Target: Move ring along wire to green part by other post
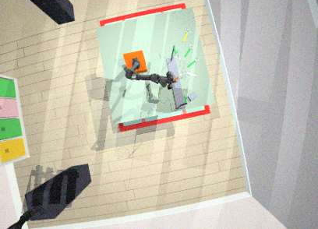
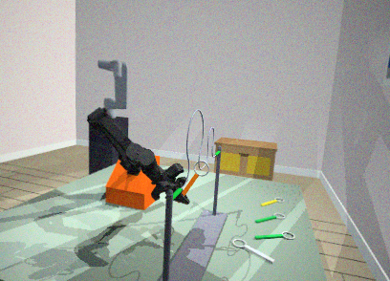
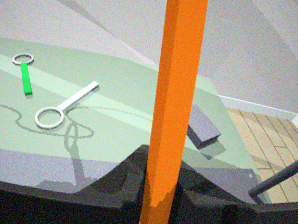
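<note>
My gripper is shut on the orange handle, which slants up to the ring in the exterior view. The ring is beside the lower part of the looping grey wire, away from both green parts; whether the wire passes through it is too small to tell. One green part is by the near post, close to my fingers in the exterior view. The other green part is at the far post. The wrist view does not show the ring.
The lavender base carries the posts. A white ring tool, green ring tools and a yellow one lie beyond it. A grey block lies beside the base. An orange block is under the arm's base.
</note>
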Robot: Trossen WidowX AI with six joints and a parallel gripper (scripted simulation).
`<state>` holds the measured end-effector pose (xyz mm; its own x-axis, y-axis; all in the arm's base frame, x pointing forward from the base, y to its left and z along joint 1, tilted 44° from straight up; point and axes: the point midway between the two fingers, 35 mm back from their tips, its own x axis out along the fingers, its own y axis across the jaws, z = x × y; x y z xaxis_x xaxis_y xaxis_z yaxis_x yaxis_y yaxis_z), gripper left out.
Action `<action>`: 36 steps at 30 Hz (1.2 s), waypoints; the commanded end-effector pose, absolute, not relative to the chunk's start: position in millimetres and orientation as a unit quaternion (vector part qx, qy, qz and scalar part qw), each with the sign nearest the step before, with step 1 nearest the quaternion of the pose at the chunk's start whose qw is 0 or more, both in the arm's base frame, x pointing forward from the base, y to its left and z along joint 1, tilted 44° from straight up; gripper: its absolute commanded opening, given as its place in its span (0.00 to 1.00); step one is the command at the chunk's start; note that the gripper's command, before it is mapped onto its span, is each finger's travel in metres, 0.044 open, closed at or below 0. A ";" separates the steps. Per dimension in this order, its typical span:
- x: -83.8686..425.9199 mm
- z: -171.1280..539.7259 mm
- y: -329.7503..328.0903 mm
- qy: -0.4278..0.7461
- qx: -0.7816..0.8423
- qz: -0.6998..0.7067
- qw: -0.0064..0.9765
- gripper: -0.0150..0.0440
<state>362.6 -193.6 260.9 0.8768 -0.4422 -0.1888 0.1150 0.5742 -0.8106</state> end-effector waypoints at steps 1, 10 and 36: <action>361.7 251.4 -188.0 0.196 -0.414 -0.156 0.875 0.00; 361.7 240.9 -178.0 0.200 -0.391 -0.150 0.886 0.00; 361.8 211.7 -148.0 0.211 -0.326 -0.133 0.912 0.00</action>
<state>363.0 -152.2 218.9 0.8792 -0.3861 -0.2791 0.1093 0.7336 -0.6707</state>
